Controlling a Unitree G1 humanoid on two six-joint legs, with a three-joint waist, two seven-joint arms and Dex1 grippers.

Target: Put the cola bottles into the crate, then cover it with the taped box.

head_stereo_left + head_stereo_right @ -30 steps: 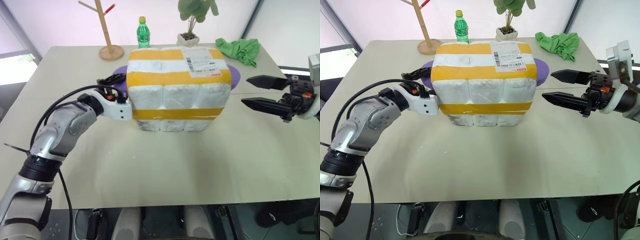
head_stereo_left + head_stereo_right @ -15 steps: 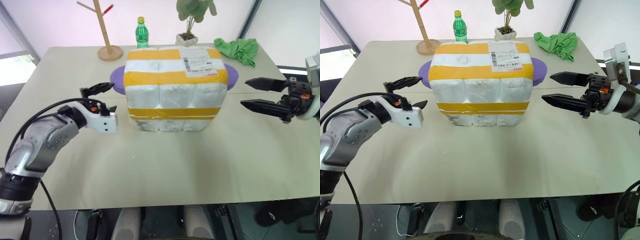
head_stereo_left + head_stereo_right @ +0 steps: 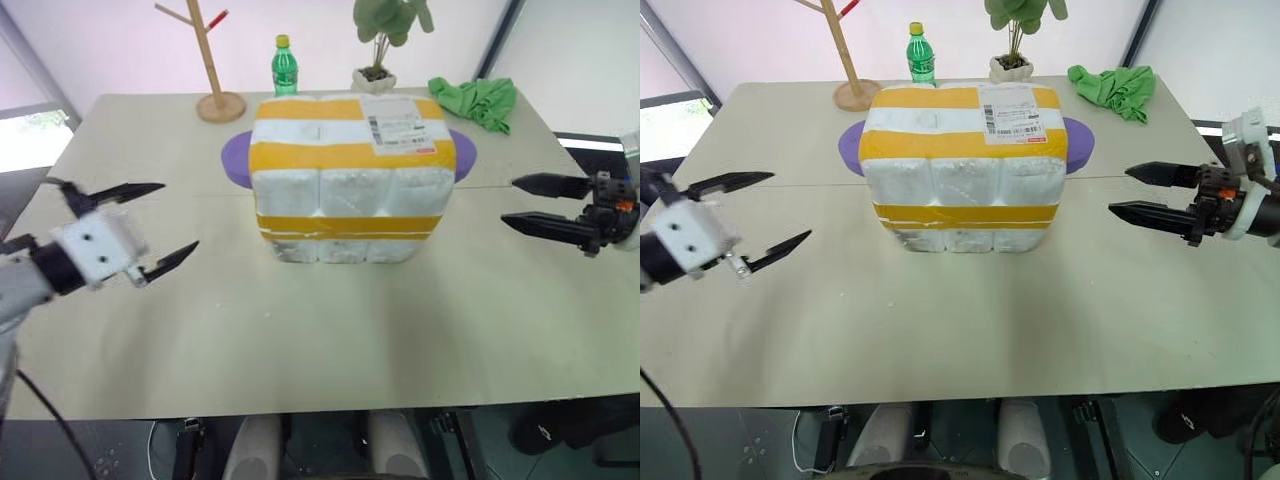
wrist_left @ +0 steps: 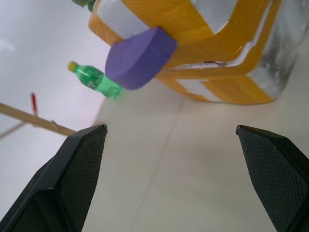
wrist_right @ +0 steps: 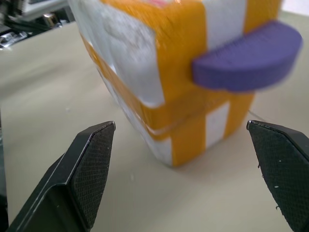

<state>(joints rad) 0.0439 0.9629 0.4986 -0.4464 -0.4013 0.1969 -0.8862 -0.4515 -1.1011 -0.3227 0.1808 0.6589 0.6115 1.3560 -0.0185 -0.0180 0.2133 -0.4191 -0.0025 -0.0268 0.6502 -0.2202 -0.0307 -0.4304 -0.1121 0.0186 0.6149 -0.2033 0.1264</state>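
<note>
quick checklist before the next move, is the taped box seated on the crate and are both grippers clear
1. Taped box over the crate: ok, edges line up, yellow bands level.
2. Cola bottles inside: cannot tell, the box hides them.
3. Left gripper clear: ok, open, apart from the box.
4. Right gripper clear: ok, open, apart from the box.
5. Purple handles free: ok, nothing touches either one.
6. Green bottle behind the box: ok, upright.
</note>
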